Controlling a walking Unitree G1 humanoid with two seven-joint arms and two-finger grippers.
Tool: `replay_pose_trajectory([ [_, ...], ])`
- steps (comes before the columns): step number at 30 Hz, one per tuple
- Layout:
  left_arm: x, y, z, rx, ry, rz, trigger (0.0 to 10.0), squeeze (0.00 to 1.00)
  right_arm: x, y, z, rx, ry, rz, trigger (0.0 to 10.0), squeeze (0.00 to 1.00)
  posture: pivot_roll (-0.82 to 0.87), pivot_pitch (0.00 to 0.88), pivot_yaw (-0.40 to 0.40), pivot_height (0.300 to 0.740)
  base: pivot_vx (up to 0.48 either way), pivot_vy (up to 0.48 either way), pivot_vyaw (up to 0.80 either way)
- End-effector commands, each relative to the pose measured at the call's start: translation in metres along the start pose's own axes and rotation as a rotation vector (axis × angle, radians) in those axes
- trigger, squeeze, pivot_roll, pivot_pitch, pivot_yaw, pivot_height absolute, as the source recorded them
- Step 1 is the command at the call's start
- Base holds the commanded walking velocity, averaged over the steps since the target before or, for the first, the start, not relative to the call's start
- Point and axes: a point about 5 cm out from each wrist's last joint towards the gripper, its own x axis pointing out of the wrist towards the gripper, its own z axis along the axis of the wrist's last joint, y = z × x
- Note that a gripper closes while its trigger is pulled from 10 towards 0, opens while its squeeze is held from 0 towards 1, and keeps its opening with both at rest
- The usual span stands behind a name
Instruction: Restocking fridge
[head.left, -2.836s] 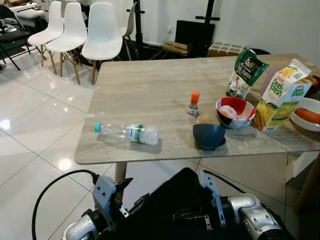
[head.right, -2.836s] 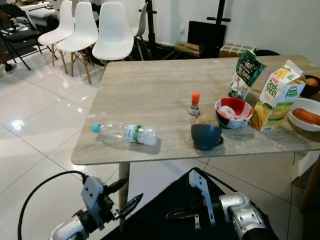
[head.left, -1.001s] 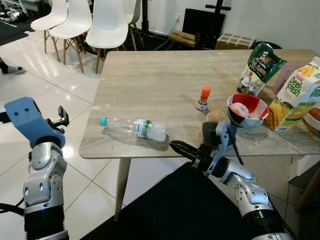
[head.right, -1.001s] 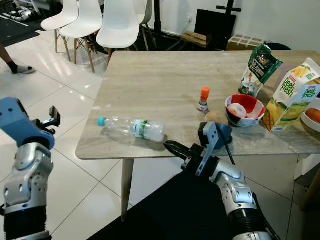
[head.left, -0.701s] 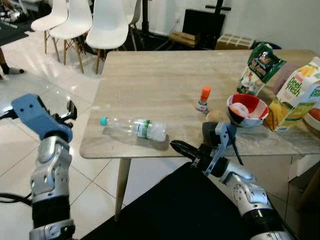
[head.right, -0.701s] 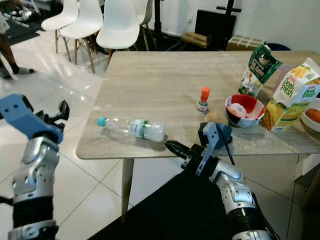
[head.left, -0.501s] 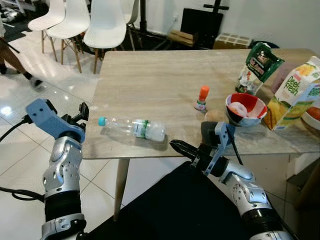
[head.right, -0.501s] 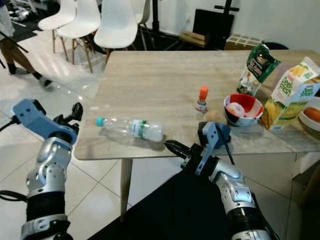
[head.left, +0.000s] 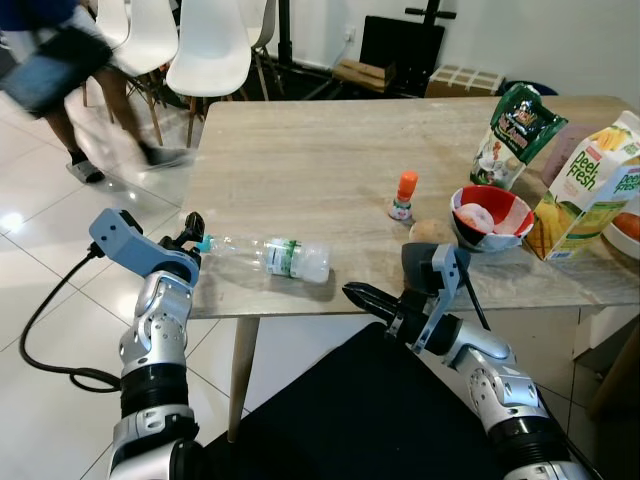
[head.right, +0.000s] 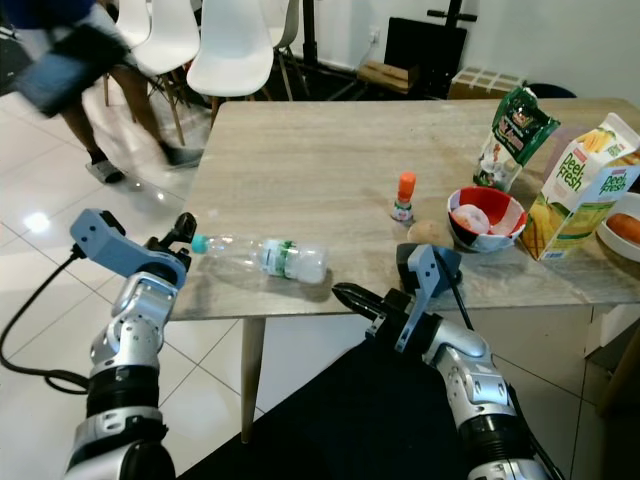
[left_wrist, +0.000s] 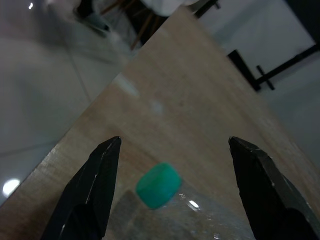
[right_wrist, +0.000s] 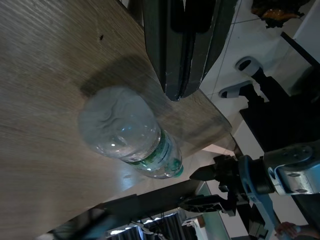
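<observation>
At the near left corner of the table (head.left: 300, 150), a clear water bottle (head.left: 268, 257) lies on its side, its teal cap (left_wrist: 158, 184) turned toward the left end effector (head.left: 190, 232). That end effector is spread wide, and in the left wrist view the cap is framed between its two black fingers without being touched. The right end effector (head.right: 352, 297) is held just off the table's front edge, fingers pressed together and empty, pointed at the bottle's base. The step in hand is judged to be the approach for picking the bottle up, the first item to be carried to the fridge. For the next move, the left end effector would need to be advanced past the cap onto the neck or body and then closed, care being taken that the round bottle is not rolled away. A person's legs (head.left: 90, 80) are blurred beside the white chairs (head.left: 212, 55).
</observation>
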Motion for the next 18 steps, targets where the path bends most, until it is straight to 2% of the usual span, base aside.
replay_pose_trajectory([
  [1, 0.002, 0.003, -0.011, -0.048, 0.038, 0.033, 10.0, 0.0, -0.001, 0.0, -0.002, 0.004, 0.007, 0.006, 10.0, 0.0, -0.05, 0.088, 0.019, 0.74, 0.0, 0.0, 0.0],
  [9, 0.007, 0.004, -0.015, -0.071, 0.061, 0.048, 10.0, 0.0, -0.001, -0.001, -0.002, 0.004, 0.008, 0.007, 10.0, 0.0, -0.05, 0.086, 0.02, 0.74, 0.0, 0.0, 0.0],
  [15, 0.016, 0.005, -0.021, -0.097, 0.095, 0.104, 10.0, 0.0, -0.001, -0.001, -0.003, 0.007, 0.014, 0.011, 10.0, 0.0, -0.05, 0.085, 0.021, 0.74, 0.0, 0.0, 0.0],
  [18, 0.02, 0.003, -0.024, -0.137, 0.12, 0.111, 10.0, 0.0, -0.001, -0.002, -0.003, 0.006, 0.016, 0.011, 10.0, 0.0, -0.06, 0.085, 0.022, 0.74, 0.0, 0.0, 0.0],
])
